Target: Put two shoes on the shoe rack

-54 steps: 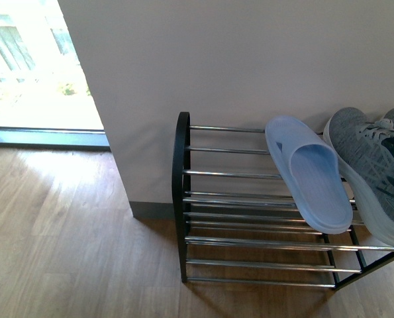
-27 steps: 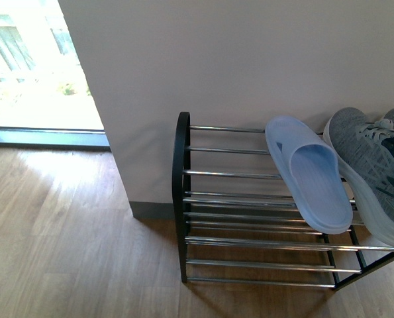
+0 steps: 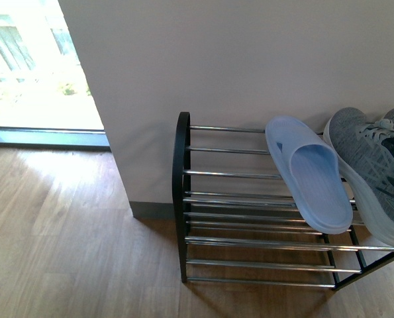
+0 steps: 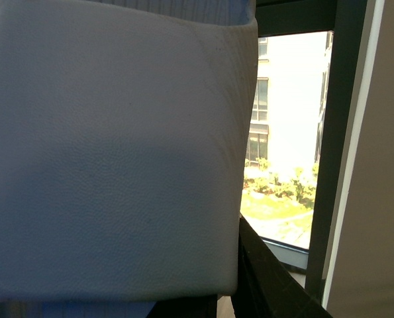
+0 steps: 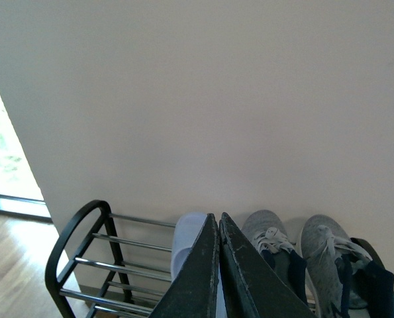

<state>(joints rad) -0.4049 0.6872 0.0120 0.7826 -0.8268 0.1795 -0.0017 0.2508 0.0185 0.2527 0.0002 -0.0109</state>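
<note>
Wood flooring meets a pale wall where the shoe rack [image 3: 181, 199] stands. One blue slide [image 3: 309, 173] lies beside the grey sneakers [image 5: 296, 255], toe toward the wall. Right gripper [image 5: 218, 222], closed and empty, is held back from the rack; the left cannot be judged.

Blue slide [image 3: 309, 173] and grey sneaker [image 3: 375, 169] (touching) atop rack [image 3: 181, 199].
</note>
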